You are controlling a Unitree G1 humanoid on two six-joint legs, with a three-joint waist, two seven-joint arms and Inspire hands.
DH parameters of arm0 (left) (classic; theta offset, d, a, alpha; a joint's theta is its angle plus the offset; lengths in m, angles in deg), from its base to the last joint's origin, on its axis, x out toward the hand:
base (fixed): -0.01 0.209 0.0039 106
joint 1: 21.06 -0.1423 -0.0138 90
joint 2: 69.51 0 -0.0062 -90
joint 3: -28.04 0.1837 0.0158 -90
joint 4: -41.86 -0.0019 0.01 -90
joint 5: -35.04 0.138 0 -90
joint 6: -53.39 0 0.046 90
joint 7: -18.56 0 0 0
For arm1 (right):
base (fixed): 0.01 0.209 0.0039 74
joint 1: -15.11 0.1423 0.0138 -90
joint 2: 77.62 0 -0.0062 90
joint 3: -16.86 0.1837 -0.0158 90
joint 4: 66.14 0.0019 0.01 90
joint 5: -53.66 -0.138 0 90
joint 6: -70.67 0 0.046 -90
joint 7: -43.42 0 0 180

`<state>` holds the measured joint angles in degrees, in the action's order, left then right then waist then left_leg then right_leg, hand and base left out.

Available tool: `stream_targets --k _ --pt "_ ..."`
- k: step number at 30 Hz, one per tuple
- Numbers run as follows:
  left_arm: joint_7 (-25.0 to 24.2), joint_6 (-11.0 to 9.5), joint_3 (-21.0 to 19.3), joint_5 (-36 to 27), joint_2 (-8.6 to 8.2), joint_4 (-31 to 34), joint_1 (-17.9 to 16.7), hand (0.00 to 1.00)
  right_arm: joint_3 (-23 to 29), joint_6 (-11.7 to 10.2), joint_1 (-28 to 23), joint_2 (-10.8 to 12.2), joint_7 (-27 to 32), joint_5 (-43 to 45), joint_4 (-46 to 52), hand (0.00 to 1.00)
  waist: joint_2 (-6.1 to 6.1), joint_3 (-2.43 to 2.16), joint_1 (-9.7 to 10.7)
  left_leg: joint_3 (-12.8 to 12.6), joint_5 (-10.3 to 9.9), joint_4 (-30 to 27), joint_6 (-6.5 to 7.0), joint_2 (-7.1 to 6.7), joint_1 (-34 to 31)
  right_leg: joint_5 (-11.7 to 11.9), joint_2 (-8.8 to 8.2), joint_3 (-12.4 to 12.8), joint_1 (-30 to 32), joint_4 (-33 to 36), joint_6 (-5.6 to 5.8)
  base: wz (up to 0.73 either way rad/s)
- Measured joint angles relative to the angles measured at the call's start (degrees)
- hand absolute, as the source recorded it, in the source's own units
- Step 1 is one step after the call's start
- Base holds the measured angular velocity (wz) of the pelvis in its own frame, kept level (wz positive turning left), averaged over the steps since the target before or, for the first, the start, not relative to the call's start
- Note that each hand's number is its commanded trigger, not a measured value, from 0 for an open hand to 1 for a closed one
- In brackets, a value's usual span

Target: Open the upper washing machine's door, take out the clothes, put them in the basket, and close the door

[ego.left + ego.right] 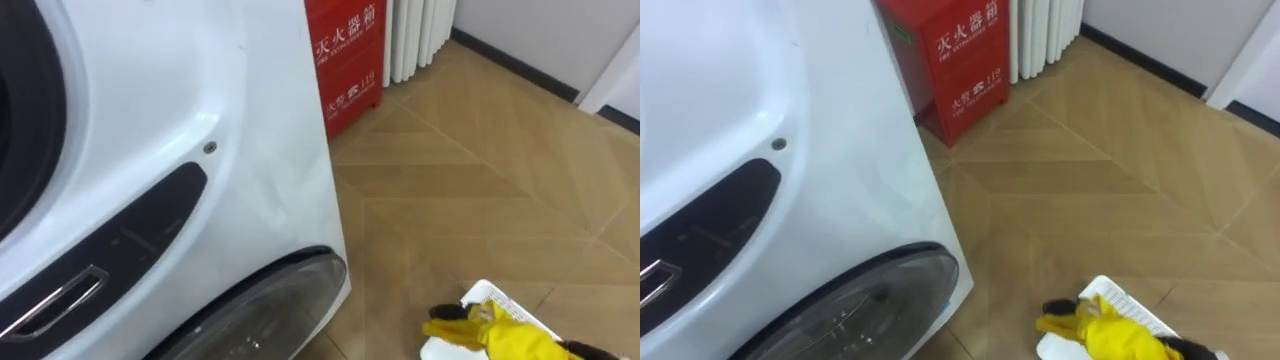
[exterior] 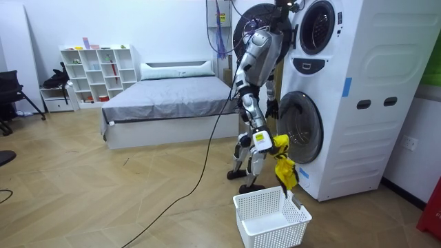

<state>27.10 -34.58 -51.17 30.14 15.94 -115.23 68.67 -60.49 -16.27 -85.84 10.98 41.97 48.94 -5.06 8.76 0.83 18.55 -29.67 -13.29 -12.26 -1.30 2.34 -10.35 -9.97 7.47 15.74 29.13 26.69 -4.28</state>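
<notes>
Standing before the stacked washer (image 2: 344,96), the robot holds a garment (image 1: 505,335) in its right hand (image 1: 447,313); we see dark fingers curled round the cloth. The garment is bright yellow, bunched and creased where it is held. In the room view we see it hang limp in long folds below the hand, its lower tip just above the rim of a white basket (image 2: 269,234) on the wood floor (image 1: 480,180). The left hand (image 2: 271,108) shows near the washer's lower door (image 2: 301,127); it is open. In the eye views a red box (image 1: 345,50) stands just beside the washer.
</notes>
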Motion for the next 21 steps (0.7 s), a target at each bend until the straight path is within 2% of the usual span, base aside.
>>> stream_targets --k 6,7,8,9,11,13,17,21 --pt "0.0 0.1 -0.4 0.0 0.19 -0.6 0.5 0.0 0.0 -0.1 -3.5 -0.4 0.1 0.1 0.1 1.0 -0.94 -0.11 0.7 0.0 0.0 -0.6 0.0 -0.06 -0.1 -0.1 0.2 1.1 0.1 0.1 0.03 -0.11" --pt "0.0 0.2 -0.4 0.0 0.29 -0.6 0.5 0.0 0.0 -0.1 -3.8 -0.5 0.2 0.1 0.2 0.78 -0.99 -0.09 0.9 0.0 0.0 -0.6 0.0 -0.06 -0.1 -0.1 0.28 1.3 0.1 0.1 0.03 -0.1" --pt "0.0 0.2 -0.4 0.0 0.32 -0.7 0.4 0.0 0.0 -0.1 -3.9 -0.6 0.2 0.1 0.2 0.05 -1.04 -0.06 0.9 0.0 0.0 -0.6 0.0 -0.06 -0.1 -0.1 0.32 1.4 0.1 0.1 0.03 -0.07" --pt "0.0 0.3 -0.4 0.0 0.41 -0.7 0.4 0.0 0.0 -0.2 -4.2 -0.7 0.2 0.0 0.2 0.0 -1.16 -0.03 1.1 0.0 0.0 -0.6 0.0 -0.05 -0.1 -0.1 0.36 1.4 0.1 0.2 0.02 0.0" --pt "0.0 0.5 -0.3 0.0 0.59 -0.7 0.3 0.0 0.0 -0.5 -4.8 -1.0 0.2 0.0 0.5 0.0 -1.4 -0.06 1.2 0.0 0.0 -0.6 0.0 -0.01 0.0 -0.2 0.47 1.5 0.1 0.6 -0.07 0.0" --pt "0.0 0.5 -0.4 -0.1 1.19 -0.4 0.2 0.0 0.0 -0.6 -5.6 -1.3 0.0 0.0 0.6 0.0 -2.21 -0.07 1.3 -0.1 0.0 -0.7 -0.01 0.05 0.1 -0.2 0.67 1.7 0.1 0.9 -0.2 0.0" --pt "-0.3 0.7 -0.4 -1.3 1.39 0.2 0.2 0.0 0.0 -0.6 -6.3 -2.6 -0.1 0.0 0.7 0.0 -2.52 -0.11 1.5 -0.1 0.0 -0.7 -0.01 0.04 0.3 -0.2 0.74 1.9 0.0 0.9 -0.2 -0.03" --pt "-0.6 1.4 0.0 -2.3 2.08 0.7 0.2 0.0 -0.1 -0.6 -7.2 -2.8 0.0 0.0 0.7 0.0 -3.03 -0.17 1.6 -0.1 0.0 -0.7 -0.01 -0.03 0.7 -0.2 0.79 2.1 -0.1 0.9 -0.19 -0.03"
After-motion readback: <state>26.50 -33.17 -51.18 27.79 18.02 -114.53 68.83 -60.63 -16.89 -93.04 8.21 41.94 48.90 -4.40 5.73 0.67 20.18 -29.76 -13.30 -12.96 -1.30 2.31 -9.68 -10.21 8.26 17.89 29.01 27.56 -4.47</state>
